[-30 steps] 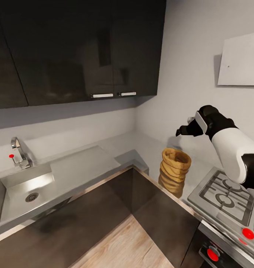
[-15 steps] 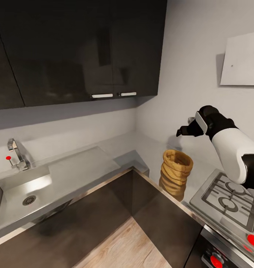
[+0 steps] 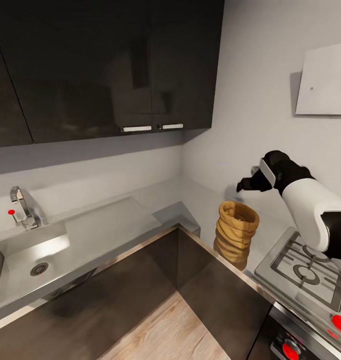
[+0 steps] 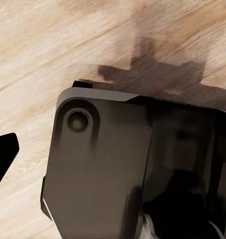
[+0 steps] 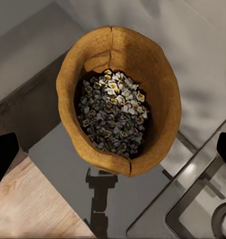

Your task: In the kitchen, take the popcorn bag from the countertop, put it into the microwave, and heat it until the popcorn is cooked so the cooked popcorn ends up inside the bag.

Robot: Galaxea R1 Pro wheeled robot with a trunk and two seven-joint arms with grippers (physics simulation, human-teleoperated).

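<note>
The popcorn bag [image 3: 236, 231] stands upright on the countertop [image 3: 198, 200], below and a little short of my right gripper [image 3: 246, 184], its tan-brown paper crumpled into ringed horizontal folds. From my right wrist I look straight down its open mouth: the rolled rim [image 5: 168, 107] makes a rough oval (one seam notched at the far side). The popcorn [image 5: 111, 115] lies heaped in the bottom, small whitish-yellow kernels among darker ones. The grey worktop spreads around its base.

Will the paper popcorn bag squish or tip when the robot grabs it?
Probably squishes a bit: the popcorn bag is crumpled, folded paper. It might tip, being tall, open-topped and near the countertop edge. Popcorn sits deep inside, so spills seem unlikely.
</note>
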